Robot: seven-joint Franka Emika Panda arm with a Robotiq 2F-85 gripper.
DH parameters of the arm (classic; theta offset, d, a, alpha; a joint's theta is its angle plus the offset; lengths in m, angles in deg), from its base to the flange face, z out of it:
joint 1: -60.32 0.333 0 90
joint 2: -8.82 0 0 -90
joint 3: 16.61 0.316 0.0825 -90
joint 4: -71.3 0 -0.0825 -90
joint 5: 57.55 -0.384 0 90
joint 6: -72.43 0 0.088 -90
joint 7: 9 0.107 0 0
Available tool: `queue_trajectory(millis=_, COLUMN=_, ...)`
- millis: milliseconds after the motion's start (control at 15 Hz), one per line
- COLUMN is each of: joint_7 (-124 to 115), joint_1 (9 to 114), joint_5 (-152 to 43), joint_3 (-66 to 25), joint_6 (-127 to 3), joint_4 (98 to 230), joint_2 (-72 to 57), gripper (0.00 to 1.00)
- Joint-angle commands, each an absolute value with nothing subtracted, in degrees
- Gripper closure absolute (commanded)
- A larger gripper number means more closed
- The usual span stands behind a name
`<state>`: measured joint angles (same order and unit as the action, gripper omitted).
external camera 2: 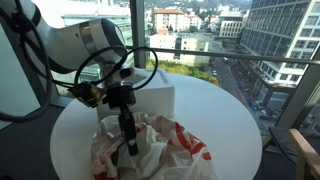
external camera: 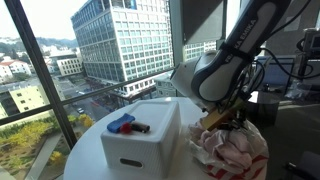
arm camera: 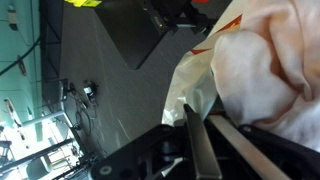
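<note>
A crumpled white plastic bag with red markings (external camera: pixel 236 150), with a pale pink cloth in it, lies on the round white table (external camera: pixel 92 152); it also shows in an exterior view (external camera 2: pixel 172 146) and fills the right of the wrist view (arm camera: pixel 262 70). My gripper (external camera 2: pixel 128 142) points down at a slant into the bag's left part. In the wrist view its two fingers (arm camera: pixel 203 120) are pressed nearly together with a thin white fold of the bag pinched at their tips. In an exterior view the gripper (external camera: pixel 222 120) is at the bag's top edge, just right of a white box (external camera: pixel 140 146).
The white box (external camera 2: pixel 160 98) stands on the table (external camera 2: pixel 225 112) behind the bag, with a blue object (external camera: pixel 120 123) and a black object (external camera: pixel 141 128) on its lid. Large windows surround the table. Cables and equipment (external camera: pixel 285 75) stand behind the arm.
</note>
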<state>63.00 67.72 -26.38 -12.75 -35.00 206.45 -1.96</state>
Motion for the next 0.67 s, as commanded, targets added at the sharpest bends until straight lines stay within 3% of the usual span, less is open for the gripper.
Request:
queue_trajectory(millis=0, joint_7=61.53, joint_1=69.85, joint_5=-28.39, joint_3=-12.92, joint_6=-19.24, joint_4=201.54, joint_2=-2.66, gripper=0.99)
queue_trajectory(millis=333, joint_7=62.29, joint_1=71.59, joint_5=-24.94, joint_3=-11.24, joint_6=-3.88, joint_4=195.96, joint_2=-2.04, gripper=0.99)
queue_trajectory(millis=600, joint_7=61.65, joint_1=72.0, joint_5=-21.61, joint_3=-10.12, joint_6=-1.46, joint_4=193.93, joint_2=-2.25, gripper=0.99)
